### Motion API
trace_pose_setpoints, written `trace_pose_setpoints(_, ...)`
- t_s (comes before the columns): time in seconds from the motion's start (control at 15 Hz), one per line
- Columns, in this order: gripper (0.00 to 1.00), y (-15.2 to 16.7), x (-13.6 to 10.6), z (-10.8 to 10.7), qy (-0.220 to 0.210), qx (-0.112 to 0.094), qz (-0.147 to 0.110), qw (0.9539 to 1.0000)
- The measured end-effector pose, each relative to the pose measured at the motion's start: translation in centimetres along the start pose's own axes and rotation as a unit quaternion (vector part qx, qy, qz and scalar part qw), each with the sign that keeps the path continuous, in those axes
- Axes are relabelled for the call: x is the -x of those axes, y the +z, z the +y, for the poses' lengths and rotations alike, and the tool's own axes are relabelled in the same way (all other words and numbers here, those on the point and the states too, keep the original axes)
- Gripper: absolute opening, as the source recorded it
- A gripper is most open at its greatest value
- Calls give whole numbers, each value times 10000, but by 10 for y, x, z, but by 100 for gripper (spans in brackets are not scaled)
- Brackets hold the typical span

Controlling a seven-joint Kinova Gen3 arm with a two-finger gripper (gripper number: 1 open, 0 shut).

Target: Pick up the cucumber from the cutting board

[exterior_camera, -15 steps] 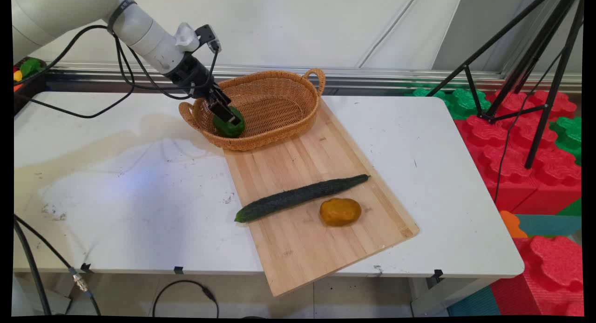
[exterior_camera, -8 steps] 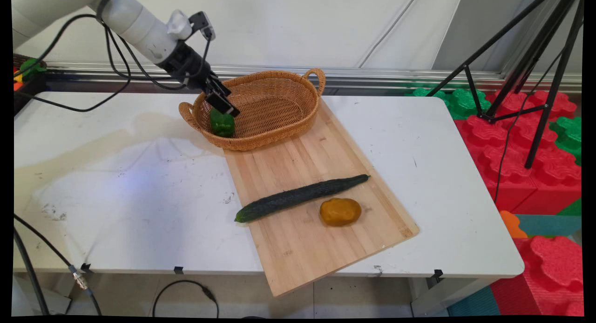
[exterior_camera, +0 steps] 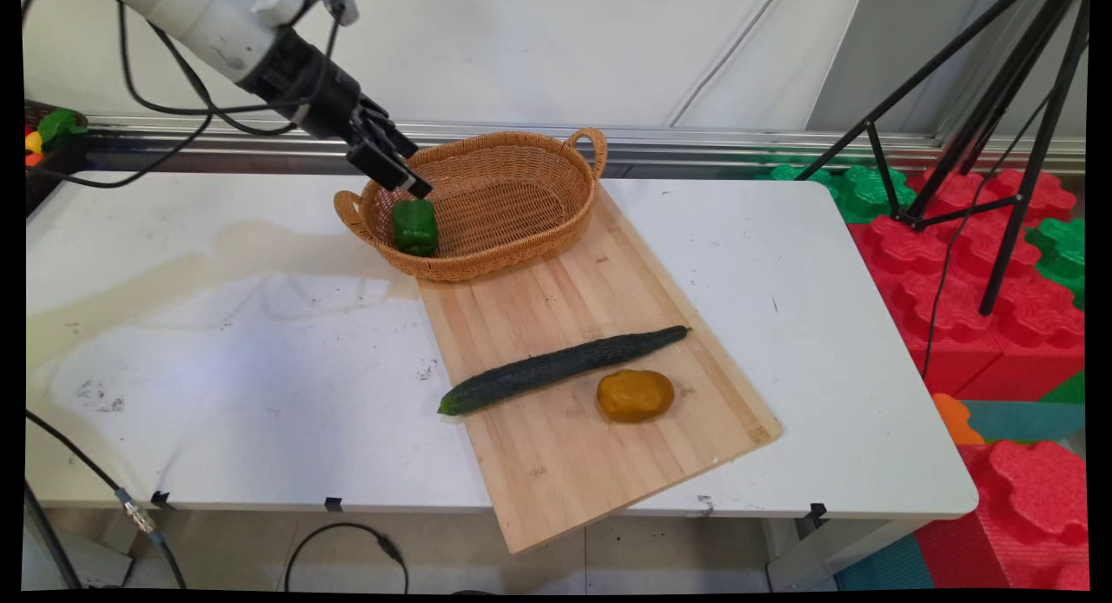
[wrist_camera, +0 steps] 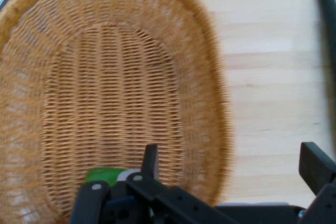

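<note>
Nearest, in front of the woven wicker basket [exterior_camera: 521,242], a long dark-green cucumber [exterior_camera: 565,367] and a yellow-brown round vegetable [exterior_camera: 634,395] lie on the bamboo cutting board [exterior_camera: 591,473]. A green bell pepper [exterior_camera: 415,227] stands inside the basket's left end, long axis roughly upright; its stem end cannot be told. Just above it hangs the black two-finger gripper [exterior_camera: 395,170], jaws spread wide and empty.
</note>
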Motion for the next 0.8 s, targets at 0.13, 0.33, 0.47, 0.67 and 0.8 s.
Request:
trace_pose_setpoints(0.13,100,-16,-3,20,67,177,69,9998)
trace_pose_setpoints(0.33,100,-25,-5,42,180,356,93,9992)
trace_pose_setpoints(0.47,100,-26,-6,61,234,481,112,9985)
trace_pose_setpoints(0.67,100,-19,-9,85,304,617,110,9976)
trace_pose_setpoints(0.8,100,-8,-10,99,381,685,56,9969)
